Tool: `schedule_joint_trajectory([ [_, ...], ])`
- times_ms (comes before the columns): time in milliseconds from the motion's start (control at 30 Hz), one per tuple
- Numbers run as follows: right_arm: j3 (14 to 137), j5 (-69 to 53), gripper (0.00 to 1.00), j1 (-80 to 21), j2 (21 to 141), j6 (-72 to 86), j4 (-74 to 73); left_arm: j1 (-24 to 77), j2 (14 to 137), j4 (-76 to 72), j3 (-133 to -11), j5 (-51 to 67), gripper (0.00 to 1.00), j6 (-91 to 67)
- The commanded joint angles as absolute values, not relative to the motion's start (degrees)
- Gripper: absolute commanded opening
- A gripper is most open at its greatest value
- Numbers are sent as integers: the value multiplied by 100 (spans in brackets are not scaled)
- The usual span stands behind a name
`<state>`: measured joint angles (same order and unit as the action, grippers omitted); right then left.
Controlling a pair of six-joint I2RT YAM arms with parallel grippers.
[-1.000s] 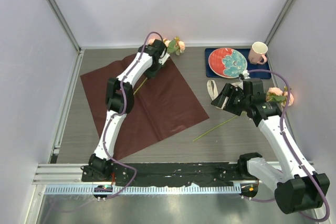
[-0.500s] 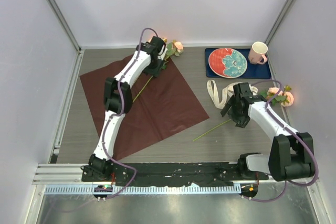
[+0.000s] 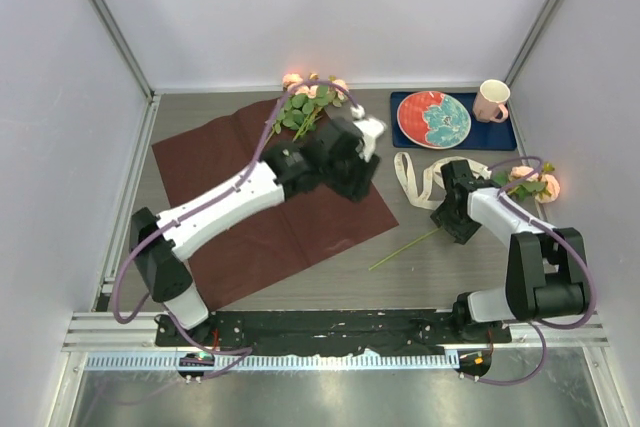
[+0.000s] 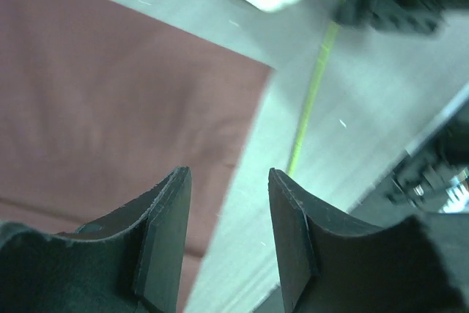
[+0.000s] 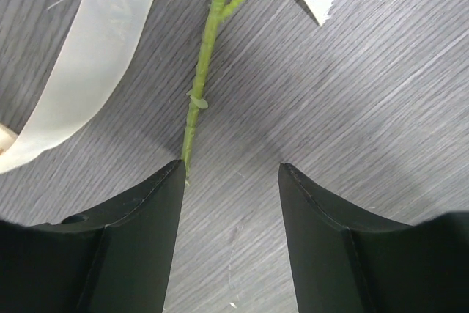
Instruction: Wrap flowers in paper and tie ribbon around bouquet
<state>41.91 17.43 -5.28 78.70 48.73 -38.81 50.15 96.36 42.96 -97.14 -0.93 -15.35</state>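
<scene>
The dark red paper [image 3: 330, 222] lies flat on the table, and shows at the left of the left wrist view [image 4: 110, 93]. A bunch of peach-pink flowers [image 3: 305, 99] with green leaves rests at its back corner. One more rose [image 3: 537, 183] lies at the far right, its thin stem [image 3: 405, 247] running across the bare table. The cream ribbon [image 3: 420, 172] loops beside it. My left gripper [image 3: 352, 169] hovers over the paper's right part, open and empty [image 4: 227, 174]. My right gripper [image 3: 447, 219] is open low over the stem [image 5: 201, 71], which passes under its left finger; the ribbon [image 5: 95, 56] lies alongside.
A red and teal plate [image 3: 433, 118] sits on a dark blue mat [image 3: 503, 137] at the back right, with a pink mug [image 3: 491, 100] beside it. White walls close in the table on three sides.
My left gripper has opened, left the flowers at the paper's back corner and swung toward the paper's right side. The right arm has come down over the stem and its jaws have narrowed a little.
</scene>
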Motion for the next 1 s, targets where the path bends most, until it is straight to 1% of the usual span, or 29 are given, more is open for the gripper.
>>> schedule_joint_trajectory([
  [0,4315,2337,59,-536,8182,5308,-3700,5729,9344,3876,-9115,-685,50,-1872],
  [33,4333,2407,58,-536,8252,5343,-3709,5974,9273,3780,-9045,-746,50,-1924],
  [100,4333,2487,56,-545,8419,5414,-3709,6160,9115,3683,-8860,-905,50,-1951],
  [167,4359,2531,49,-545,8525,5484,-3735,6310,9036,3612,-8728,-967,50,-1925],
  [233,4447,2566,40,-571,8622,5511,-3927,6354,8861,3621,-8640,-1037,50,-1925],
  [300,4465,2698,41,-676,8395,5546,-3981,6381,8676,3612,-8430,-1037,50,-1907],
  [433,4579,3014,48,-800,7990,5581,-4245,6390,8096,3358,-7859,-1072,50,-1977],
  [567,4737,3076,53,-800,8059,5555,-4237,6390,7438,3261,-7235,-967,50,-2144],
  [700,4869,3006,53,-800,8410,5546,-4078,6398,6998,3155,-6856,-826,50,-2285],
  [900,5001,3067,52,-800,8955,5555,-3929,6407,6540,3155,-6443,-958,51,-2417],
  [967,4914,3067,47,-800,9026,5685,-3929,6399,6381,3155,-6311,-984,51,-2461],
])
